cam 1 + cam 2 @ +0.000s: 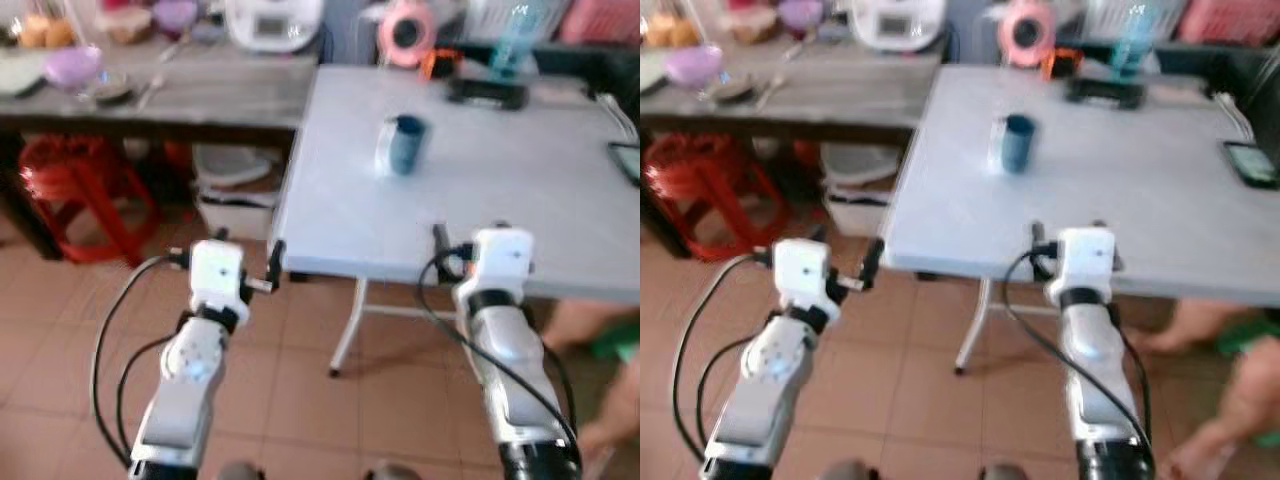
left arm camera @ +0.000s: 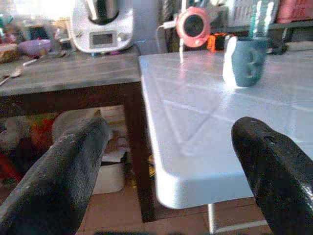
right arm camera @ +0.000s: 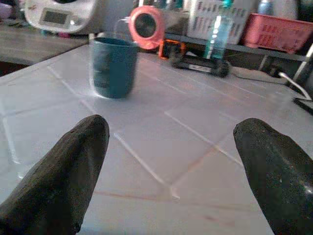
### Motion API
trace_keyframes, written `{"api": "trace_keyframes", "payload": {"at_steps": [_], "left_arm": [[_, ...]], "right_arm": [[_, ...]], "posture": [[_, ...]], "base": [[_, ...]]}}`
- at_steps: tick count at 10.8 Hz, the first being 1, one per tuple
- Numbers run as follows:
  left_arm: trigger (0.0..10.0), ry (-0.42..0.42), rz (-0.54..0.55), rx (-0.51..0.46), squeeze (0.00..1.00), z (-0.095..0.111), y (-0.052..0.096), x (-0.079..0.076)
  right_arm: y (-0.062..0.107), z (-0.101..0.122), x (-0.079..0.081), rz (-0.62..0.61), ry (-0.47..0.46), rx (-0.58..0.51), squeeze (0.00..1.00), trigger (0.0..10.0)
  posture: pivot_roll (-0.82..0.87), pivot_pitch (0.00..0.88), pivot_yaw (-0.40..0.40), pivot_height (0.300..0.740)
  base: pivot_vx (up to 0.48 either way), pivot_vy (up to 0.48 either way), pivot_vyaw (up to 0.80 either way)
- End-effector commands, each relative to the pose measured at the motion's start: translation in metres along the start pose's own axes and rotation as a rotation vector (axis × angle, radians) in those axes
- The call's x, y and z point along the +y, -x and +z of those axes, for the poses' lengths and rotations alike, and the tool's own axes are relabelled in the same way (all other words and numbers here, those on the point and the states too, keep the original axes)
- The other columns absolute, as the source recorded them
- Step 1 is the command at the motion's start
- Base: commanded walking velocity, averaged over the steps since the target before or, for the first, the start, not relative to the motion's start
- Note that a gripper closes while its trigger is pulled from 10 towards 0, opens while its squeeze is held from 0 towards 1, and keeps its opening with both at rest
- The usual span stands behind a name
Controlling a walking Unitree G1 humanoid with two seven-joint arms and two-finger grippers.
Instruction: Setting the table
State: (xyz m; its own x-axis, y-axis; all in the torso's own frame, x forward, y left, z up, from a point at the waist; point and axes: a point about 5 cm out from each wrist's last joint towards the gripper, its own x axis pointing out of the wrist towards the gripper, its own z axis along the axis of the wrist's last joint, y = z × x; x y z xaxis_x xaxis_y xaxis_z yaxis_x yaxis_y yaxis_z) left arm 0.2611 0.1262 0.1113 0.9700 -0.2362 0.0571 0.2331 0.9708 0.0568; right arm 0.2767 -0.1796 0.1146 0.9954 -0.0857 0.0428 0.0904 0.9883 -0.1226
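1. A white desk (image 1: 480, 190) stands ahead of the robot on a tiled floor (image 1: 60, 330), with a darker wooden desk (image 1: 200, 95) butted against its left side.
2. A blue mug (image 1: 405, 143) stands upright on the white desk, toward the far left part of its top, with a white patch on the side turned to the robot's left.
3. The right claw (image 3: 171, 147) is held over the near edge of the white desk, its two black fingers (image 3: 63, 166) spread wide apart and holding nothing.
4. From the right wrist view the blue mug sits beyond that claw, well apart from it and off toward one finger rather than centred between the two.
5. The left claw (image 2: 166, 152) hovers just off the near left corner of the white desk, fingers likewise wide apart and empty.
6. In the left wrist view the mug lies far across the top from this claw, nearer the line of one finger.
7. At the far edge of the white desk are a pink round gadget (image 1: 405, 32), a dark flat device (image 1: 487, 93) and a clear bottle (image 1: 512, 40).
8. A phone (image 1: 627, 160) lies at the right edge.
9. On the wooden desk sit a white kitchen machine (image 1: 272, 22), a purple bowl (image 1: 72, 66) and a spoon (image 1: 150, 90).
10. A red stool (image 1: 85, 195) and white bins (image 1: 235, 190) stand beneath it.
11. A person's bare leg (image 1: 1240, 400) shows at the lower right, by the floor.
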Motion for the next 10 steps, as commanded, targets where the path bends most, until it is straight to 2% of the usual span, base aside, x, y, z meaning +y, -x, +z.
{"api": "trace_keyframes", "payload": {"at_steps": [1, 10], "left_arm": [[10.0, -0.012, 0.007, -0.023, 0.0, 0.0053, -0.0002, 0.0059], [10.0, -0.007, -0.022, -0.033, 0.0, 0.0069, -0.0015, 0.0023]], "right_arm": [[-0.0034, 0.0075, 0.0092, 0.026, -0.022, -0.026, 0.0, 10.0], [-0.0062, 0.0076, 0.0109, 0.039, -0.015, -0.025, 0.0, 10.0]], "posture": [[0.03, 0.0, 0.012, 0.74], [0.03, 0.0, 0.014, 0.74]], "base": [[0.0, 0.0, 0.0], [0.329, 0.0, 0.0]]}}
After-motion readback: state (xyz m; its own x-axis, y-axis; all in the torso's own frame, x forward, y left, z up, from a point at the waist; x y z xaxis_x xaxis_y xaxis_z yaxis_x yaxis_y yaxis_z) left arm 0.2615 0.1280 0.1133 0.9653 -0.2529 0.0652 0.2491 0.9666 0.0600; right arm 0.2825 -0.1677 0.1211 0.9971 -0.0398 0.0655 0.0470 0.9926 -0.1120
